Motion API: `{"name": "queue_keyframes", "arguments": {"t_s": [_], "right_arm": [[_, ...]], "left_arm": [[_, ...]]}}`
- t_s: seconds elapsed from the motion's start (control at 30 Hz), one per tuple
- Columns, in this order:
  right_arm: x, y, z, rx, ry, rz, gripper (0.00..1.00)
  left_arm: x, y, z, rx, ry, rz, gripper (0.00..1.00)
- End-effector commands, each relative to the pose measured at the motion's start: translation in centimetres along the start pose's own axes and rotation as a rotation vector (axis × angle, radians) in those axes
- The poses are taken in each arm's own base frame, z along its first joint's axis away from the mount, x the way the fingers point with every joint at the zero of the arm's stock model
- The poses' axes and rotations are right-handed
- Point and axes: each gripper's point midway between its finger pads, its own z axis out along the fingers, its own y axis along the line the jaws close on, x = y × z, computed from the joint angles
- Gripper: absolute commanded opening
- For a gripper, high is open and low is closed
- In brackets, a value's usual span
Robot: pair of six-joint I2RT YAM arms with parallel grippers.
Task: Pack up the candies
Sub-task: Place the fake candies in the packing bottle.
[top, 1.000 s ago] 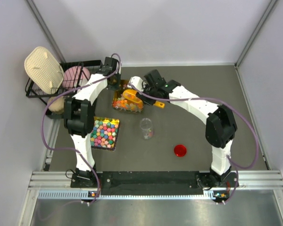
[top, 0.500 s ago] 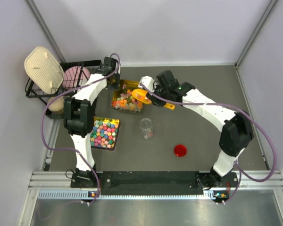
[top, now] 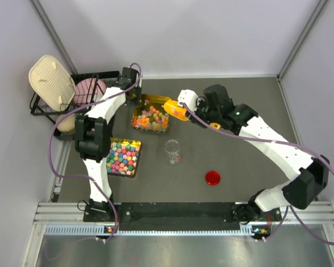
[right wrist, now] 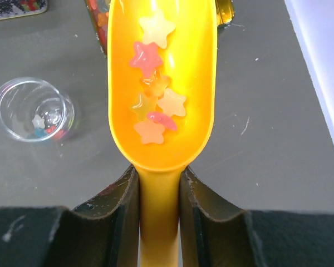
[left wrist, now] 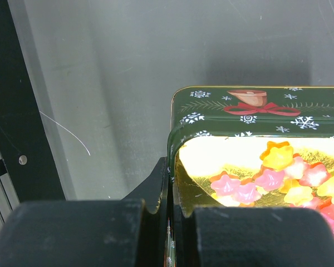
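Observation:
A green tin (top: 150,119) (left wrist: 250,119) with a gold inside holds small star-shaped candies (left wrist: 278,175) in orange, yellow and pink. My left gripper (top: 134,98) (left wrist: 170,208) is shut on the tin's wall at its far left corner. My right gripper (top: 197,114) (right wrist: 160,192) is shut on the handle of an orange scoop (top: 176,109) (right wrist: 161,83), held level above the table right of the tin. Several star candies (right wrist: 153,97) lie in the scoop. A clear cup (top: 173,151) (right wrist: 33,109) with a few candies in it stands in front of the tin.
A second tin (top: 124,157) of larger bold-coloured candies lies at the near left. A red lid (top: 213,178) lies right of the cup. A black wire rack (top: 64,100) with a beige lid and pink items stands at the far left.
My right gripper has lifted the scoop out of the tin and drawn it to the right, with candies in it. The left gripper has stayed on the tin.

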Motion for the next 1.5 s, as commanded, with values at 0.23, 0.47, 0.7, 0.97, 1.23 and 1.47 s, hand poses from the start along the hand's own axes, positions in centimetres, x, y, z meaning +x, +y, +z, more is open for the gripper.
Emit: {"name": "queue_keyframes", "arguments": {"t_s": [0.23, 0.47, 0.7, 0.97, 1.23, 1.47], "right_arm": [[0.2, 0.2, -5.0, 0.026, -0.016, -0.050, 0.00], [1.7, 1.1, -6.2, 0.011, 0.018, -0.080, 0.00], [2.5, 3.4, -6.4, -0.017, 0.060, -0.165, 0.00], [2.8, 4.9, -5.9, -0.038, 0.112, -0.248, 0.00], [3.4, 5.1, -5.5, -0.041, 0.202, -0.338, 0.00], [3.6, 5.3, -5.4, -0.029, 0.253, -0.411, 0.00]], "left_arm": [[-4.5, -0.6, -2.1, 0.051, -0.147, -0.011, 0.00], [-4.0, -0.5, -2.3, 0.051, -0.137, -0.018, 0.00], [-3.5, -1.2, -2.2, 0.090, -0.122, -0.020, 0.00], [-3.1, -1.3, -2.1, 0.097, -0.115, -0.019, 0.00], [-2.8, -1.3, -2.0, 0.097, -0.111, -0.021, 0.00], [-2.5, -1.5, -1.8, 0.104, -0.102, -0.020, 0.00]]}}
